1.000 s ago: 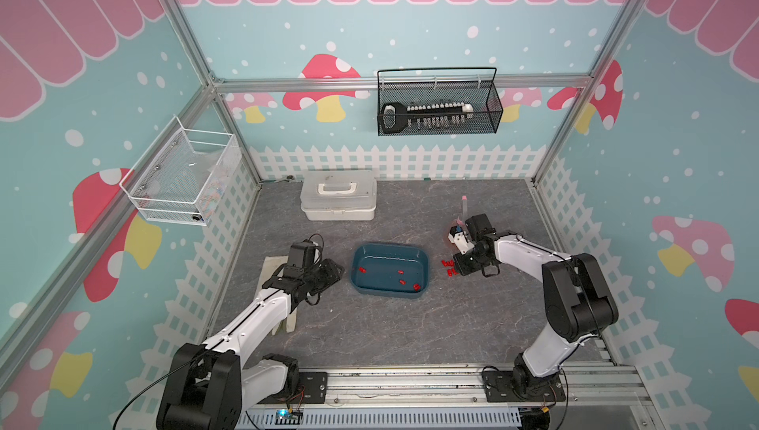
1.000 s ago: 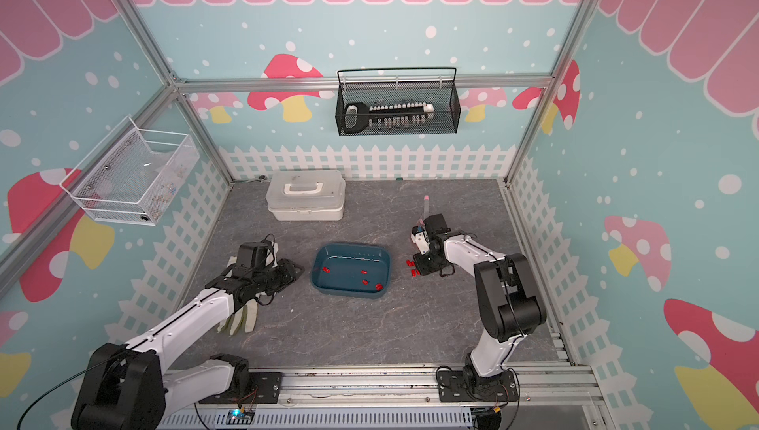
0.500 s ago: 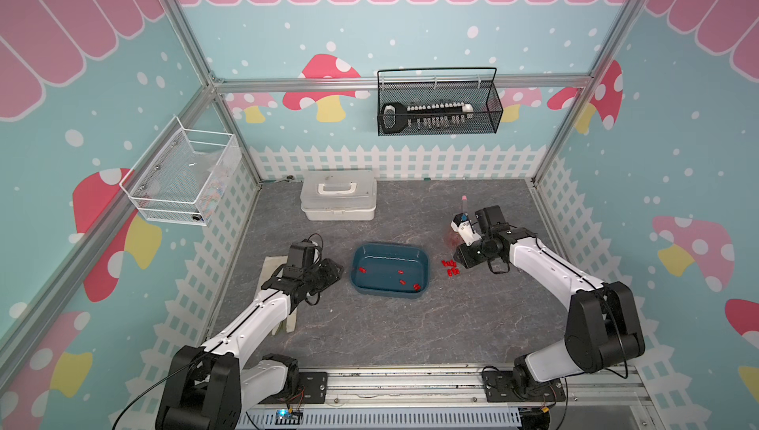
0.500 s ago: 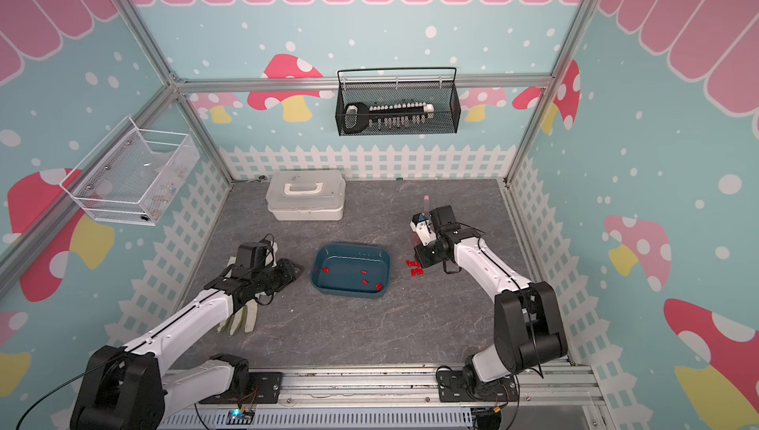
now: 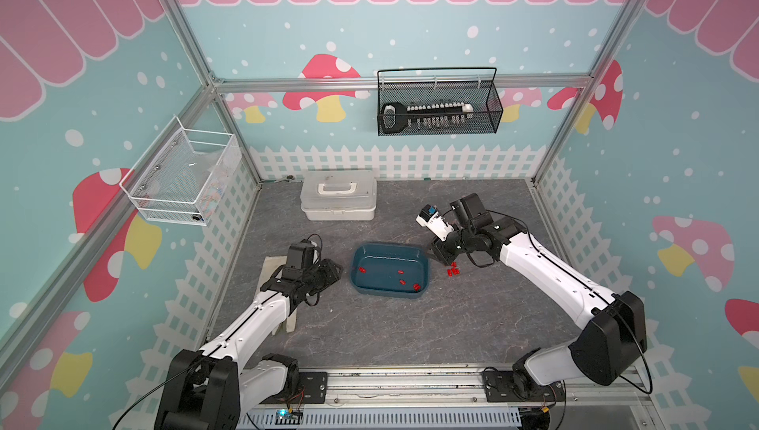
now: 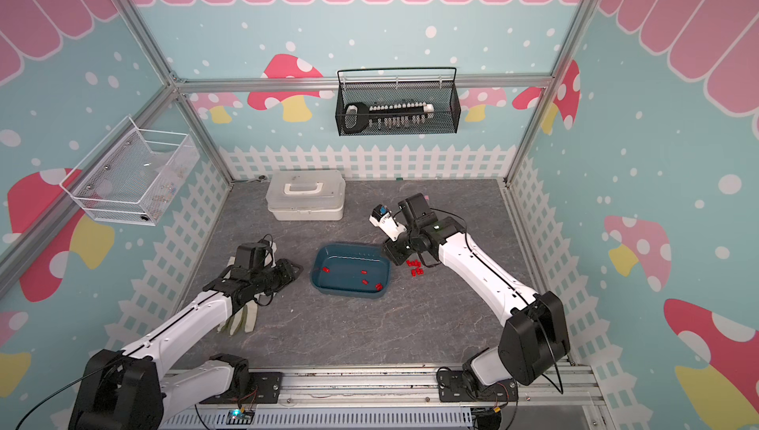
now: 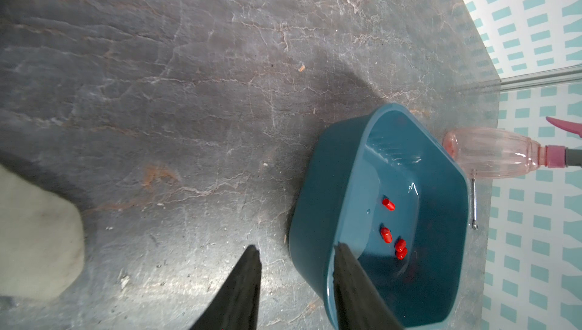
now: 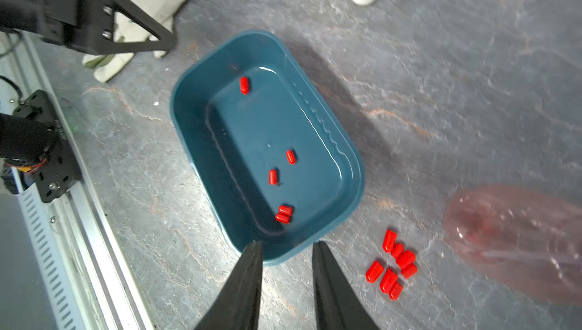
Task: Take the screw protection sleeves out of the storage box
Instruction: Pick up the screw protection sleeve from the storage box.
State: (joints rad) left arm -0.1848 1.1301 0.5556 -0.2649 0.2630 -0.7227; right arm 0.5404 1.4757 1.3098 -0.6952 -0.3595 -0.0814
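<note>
**A:** Status check, left to right. Left arm?

**B:** The left gripper (image 7: 296, 248) has its jaws parted with nothing between them. The arm lies over a work glove (image 6: 240, 321), and the fingertips are just beside the near end of the storage box (image 5: 388, 294). In the right wrist view the tip looks clear of the rim, but I can't rule out contact.

**A:** Box contents?

**B:** Five screw protection sleeves (image 8: 290, 156) lie on its floor. One is alone at the end nearer the left arm and two are single mid-floor. The last two touch each other at the end nearest the right gripper (image 8: 287, 243). The box sits flat and upright on the grey table.

**A:** Outside the box?

**B:** Seven more lie in a tight pile (image 8: 393, 265) on the table, just beside the box on the right arm's side. A pink spray bottle (image 7: 491, 155) is near them.

**A:** Right arm?

**B:** Its fingers are spread and empty. It hovers over the table at the box's end, with the pile just to one side.

**A:** Progress?

**B:** My judgement is a little past halfway: seven of the twelve visible are out and five are left. The touching pair is closest. The risks there are lifting both at once or jamming a finger against the wall.
</note>
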